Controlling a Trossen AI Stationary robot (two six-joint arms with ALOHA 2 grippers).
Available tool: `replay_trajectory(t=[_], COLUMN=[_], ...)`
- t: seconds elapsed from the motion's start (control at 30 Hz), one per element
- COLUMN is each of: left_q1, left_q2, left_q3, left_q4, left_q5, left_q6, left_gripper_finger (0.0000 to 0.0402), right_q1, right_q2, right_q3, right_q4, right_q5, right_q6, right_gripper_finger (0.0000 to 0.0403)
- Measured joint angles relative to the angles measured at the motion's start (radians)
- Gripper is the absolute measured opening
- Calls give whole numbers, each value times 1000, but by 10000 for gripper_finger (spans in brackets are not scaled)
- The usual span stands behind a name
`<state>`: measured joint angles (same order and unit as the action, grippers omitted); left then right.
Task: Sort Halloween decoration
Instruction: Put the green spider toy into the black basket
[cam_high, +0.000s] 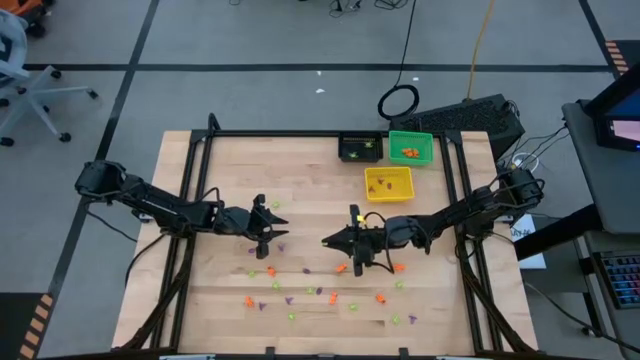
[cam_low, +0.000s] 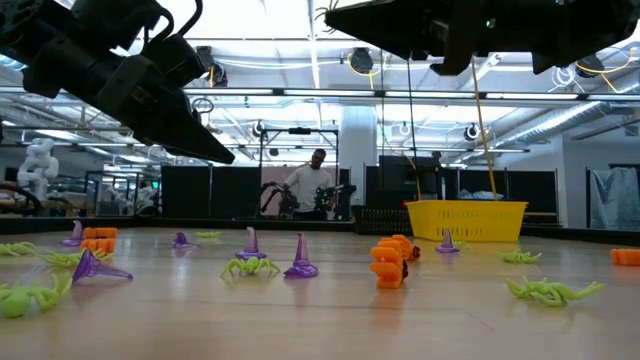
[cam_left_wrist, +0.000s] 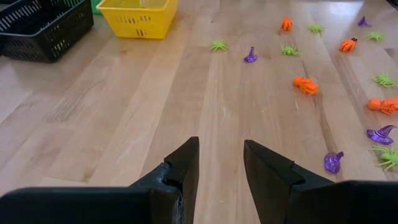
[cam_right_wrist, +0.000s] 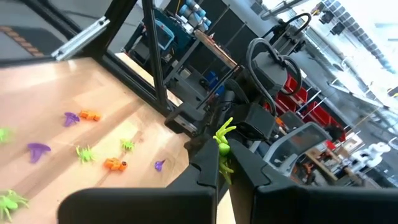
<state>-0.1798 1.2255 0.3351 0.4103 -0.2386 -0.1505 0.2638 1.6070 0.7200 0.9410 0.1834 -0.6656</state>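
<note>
Light-green spider trinket (cam_right_wrist: 222, 143) sits pinched in right end effector (cam_right_wrist: 225, 163) fingertips.

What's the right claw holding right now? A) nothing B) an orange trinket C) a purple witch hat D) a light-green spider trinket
D: the right wrist view shows the right claw shut on a light-green spider trinket, its legs sticking out above the closed fingertips.
</note>
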Motion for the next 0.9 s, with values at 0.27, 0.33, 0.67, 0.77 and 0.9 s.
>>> replay_trajectory(t=[0.27,0.33,0.67,0.77,0.9], left_q1=[0,0,0,0,0], left_q2=[0,0,0,0,0], left_q3=[0,0,0,0,0], left_q4=[0,0,0,0,0], left_q5=[0,0,0,0,0], left_q6=[0,0,-1,-1,-2], left_gripper_finger=[128,128,128,128,128], right_q1=[0,0,-3,-9,-30], right_q2=[0,0,0,0,0], right_q3=[0,0,0,0,0], right_q4=[27,27,60,73,79], right_q5=[2,3,4,4,4], right_q6=[106,108,234,271,368], right_gripper_finger=[4,4,4,4,4])
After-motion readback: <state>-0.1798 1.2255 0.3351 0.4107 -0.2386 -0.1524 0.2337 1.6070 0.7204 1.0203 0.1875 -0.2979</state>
